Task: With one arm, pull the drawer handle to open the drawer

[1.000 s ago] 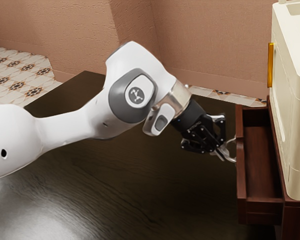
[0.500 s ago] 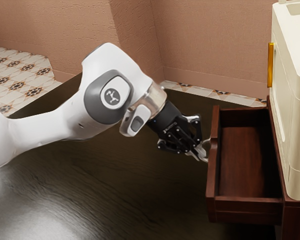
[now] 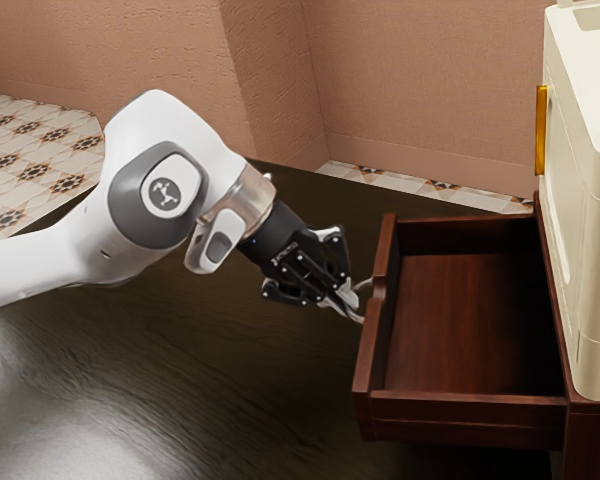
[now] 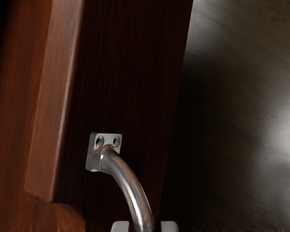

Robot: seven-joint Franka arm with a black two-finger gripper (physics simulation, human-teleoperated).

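Reddish-brown wooden drawer [image 3: 460, 418], exterior view's lower right, now stands farther out, well open, black two-finger gripper [image 3: 348, 300] clamped on its curved metal handle [image 4: 130, 188]: pull evidently succeeding.

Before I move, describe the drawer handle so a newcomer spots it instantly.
Below the cream unit, a red-brown drawer stands open. Its front bears the handle: a curved silvery bar on a two-screw plate, unlike the unit's golden strip.
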